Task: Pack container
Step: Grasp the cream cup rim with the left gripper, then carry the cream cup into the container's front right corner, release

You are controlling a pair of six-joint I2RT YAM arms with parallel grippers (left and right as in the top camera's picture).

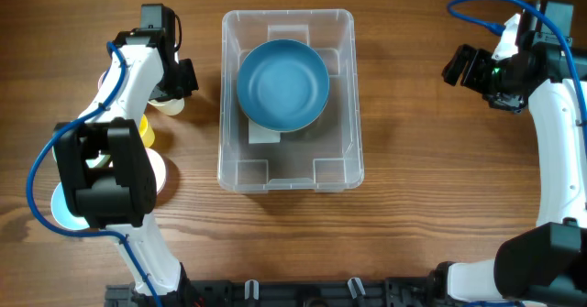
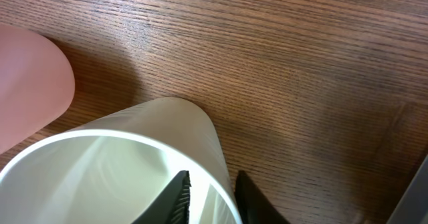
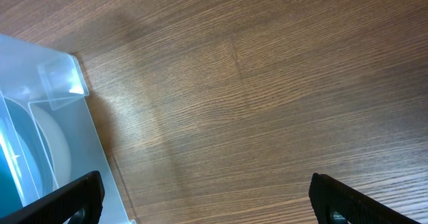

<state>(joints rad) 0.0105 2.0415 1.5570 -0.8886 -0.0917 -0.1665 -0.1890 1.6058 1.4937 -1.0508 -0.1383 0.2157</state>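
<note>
The clear plastic container (image 1: pixel 353 96) stands at the table's middle with a round blue bowl (image 1: pixel 282 84) inside its far half. My left gripper (image 1: pixel 176 85) is left of the container, over a cream cup (image 1: pixel 171 106). In the left wrist view its fingers (image 2: pixel 211 198) straddle the cream cup's (image 2: pixel 120 164) rim, one inside and one outside, closing on the wall. My right gripper (image 1: pixel 466 67) is open and empty to the right of the container. In the right wrist view the jaws (image 3: pixel 207 197) are wide apart over bare wood, with the container's corner (image 3: pixel 60 90) at left.
Left of the container stand a yellow cup (image 1: pixel 147 131), a pink cup (image 1: pixel 160 171) and a light blue item (image 1: pixel 59 206), partly hidden under the left arm. The pink cup (image 2: pixel 30 83) shows next to the cream one. The container's near half holds nothing.
</note>
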